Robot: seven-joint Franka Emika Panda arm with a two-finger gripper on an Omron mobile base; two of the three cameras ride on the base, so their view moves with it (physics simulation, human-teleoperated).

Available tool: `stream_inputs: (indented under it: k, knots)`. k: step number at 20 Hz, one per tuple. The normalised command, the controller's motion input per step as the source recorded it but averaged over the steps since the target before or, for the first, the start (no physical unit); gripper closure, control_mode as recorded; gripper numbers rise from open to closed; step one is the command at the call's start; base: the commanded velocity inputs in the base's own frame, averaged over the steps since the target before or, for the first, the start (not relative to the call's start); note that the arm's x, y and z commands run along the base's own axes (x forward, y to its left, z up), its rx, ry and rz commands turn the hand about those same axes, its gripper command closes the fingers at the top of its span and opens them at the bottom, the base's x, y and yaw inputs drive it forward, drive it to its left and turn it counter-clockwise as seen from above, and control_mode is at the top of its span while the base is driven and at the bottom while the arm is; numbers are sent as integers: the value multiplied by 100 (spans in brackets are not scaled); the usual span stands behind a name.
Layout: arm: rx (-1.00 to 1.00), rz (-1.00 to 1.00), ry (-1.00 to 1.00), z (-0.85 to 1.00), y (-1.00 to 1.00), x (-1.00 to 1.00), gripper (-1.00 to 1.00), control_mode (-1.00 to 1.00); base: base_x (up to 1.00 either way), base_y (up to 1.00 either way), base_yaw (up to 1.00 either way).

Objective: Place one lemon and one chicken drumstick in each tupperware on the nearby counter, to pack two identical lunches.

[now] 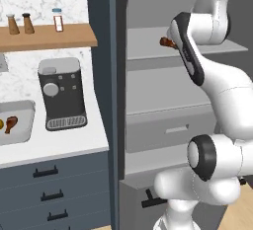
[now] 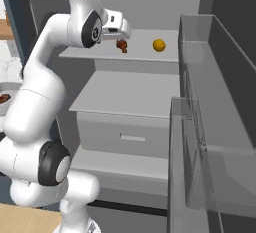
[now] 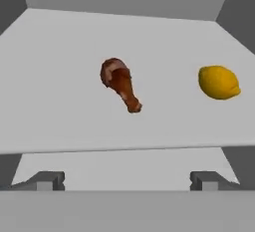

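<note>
Left base view, far left: a tupperware (image 1: 22,106) was recorded on the white counter (image 1: 59,145), with a lemon (image 1: 1,124) at the picture's edge and a drumstick (image 1: 10,122) lying inside it. Above it, a wooden shelf (image 1: 49,36) carried two brown shakers (image 1: 21,23) and a small bottle (image 1: 58,19). Beside the tupperware, to its right, a coffee machine (image 1: 61,94) was noted on the counter. Further right, an open fridge (image 1: 163,105) with grey shelves was recorded; the arm was raised in front of it. On the fridge's upper shelf (image 2: 145,52) a second drumstick (image 2: 121,45) was listed, bulbous end toward the back and bone end toward the front in the hand view, with a second lemon (image 2: 159,45) to its right, well apart from it. The gripper (image 2: 123,30) was seen level with the upper shelf, just above and before this drumstick, touching nothing; its fingers (image 3: 47,180) were spread wide and nothing was held between them. At far right the open fridge door (image 2: 215,127) with clear bins was recorded.
</note>
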Motion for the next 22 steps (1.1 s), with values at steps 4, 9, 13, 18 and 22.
stream_inputs:
  k: [4,9,13,18,22]
  knots:
    - [0,0,19,-76,-30,70,-100,-100,0,0,0]
    - [5,17,0,-48,0,47,-100,-100,0,0,0]
    - [5,25,-3,-10,0,68,-100,-100,0,0,0]
    - [4,26,-20,9,-2,18,-100,-100,0,0,0]
    - [0,21,-8,2,0,31,-100,-100,0,0,0]
